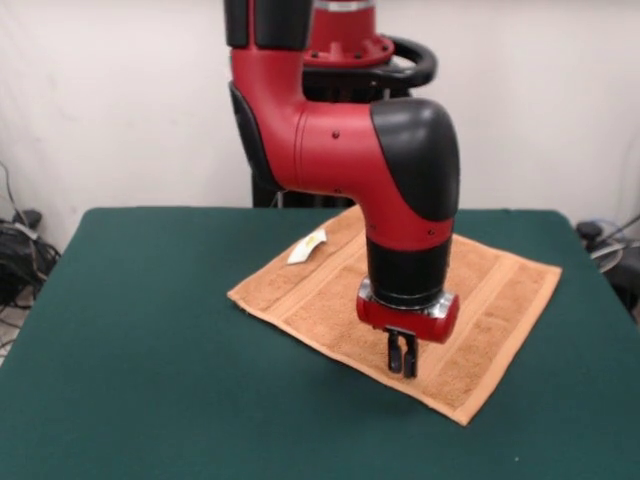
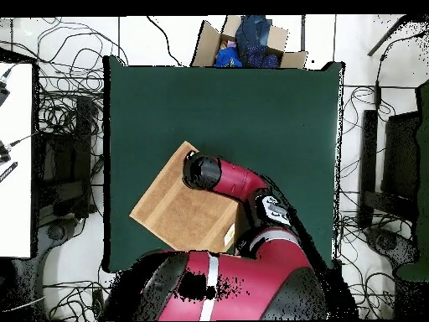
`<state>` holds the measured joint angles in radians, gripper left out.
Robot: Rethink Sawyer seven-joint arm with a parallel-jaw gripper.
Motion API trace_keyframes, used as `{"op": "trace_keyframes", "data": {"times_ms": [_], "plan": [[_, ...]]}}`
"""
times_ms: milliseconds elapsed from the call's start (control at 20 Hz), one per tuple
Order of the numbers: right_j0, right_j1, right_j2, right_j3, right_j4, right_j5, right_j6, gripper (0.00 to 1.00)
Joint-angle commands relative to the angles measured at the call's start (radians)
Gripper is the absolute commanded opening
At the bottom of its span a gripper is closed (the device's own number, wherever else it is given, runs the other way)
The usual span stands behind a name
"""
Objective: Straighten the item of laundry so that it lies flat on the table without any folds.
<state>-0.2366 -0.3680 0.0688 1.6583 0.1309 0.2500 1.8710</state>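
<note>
The orange-tan towel (image 1: pixel 300 300) lies spread out on the dark green table (image 1: pixel 150 350), turned at an angle, with its band stripes showing and its white tag (image 1: pixel 307 247) at the far edge. It looks flat, with no fold that I can see. My gripper (image 1: pixel 402 362) points straight down over the towel's near part, fingers close together and empty, tips at or just above the cloth. In the overhead view the towel (image 2: pixel 176 210) lies at the table's (image 2: pixel 251 109) lower left, partly hidden by my arm, whose wrist (image 2: pixel 202 172) covers the gripper.
A cardboard box (image 2: pixel 209 40) with blue clothing stands beyond the table's far edge in the overhead view. Cables lie on the floor around the table (image 2: pixel 67 109). The towel's lower corner comes close to the table edge by my base.
</note>
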Motion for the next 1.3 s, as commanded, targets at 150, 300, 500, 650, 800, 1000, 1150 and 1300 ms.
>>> {"op": "trace_keyframes", "data": {"times_ms": [150,300,500,650,800,1000,1150,1300], "plan": [[-0.024,0.233,0.153,-0.179,0.072,-0.053,0.131,0.0],[-0.029,0.242,0.169,-0.202,0.057,-0.101,0.134,0.0],[-0.03,0.241,0.177,-0.232,0.033,-0.157,0.136,0.0],[-0.033,0.244,0.184,-0.253,0.004,-0.206,0.128,0.0],[-0.034,0.246,0.192,-0.273,-0.019,-0.251,0.124,0.0],[-0.044,0.239,0.209,-0.294,-0.033,-0.263,0.123,0.0],[-0.047,0.237,0.215,-0.312,-0.03,-0.264,0.13,0.0],[-0.046,0.232,0.212,-0.318,-0.023,-0.26,0.135,0.0]]}}
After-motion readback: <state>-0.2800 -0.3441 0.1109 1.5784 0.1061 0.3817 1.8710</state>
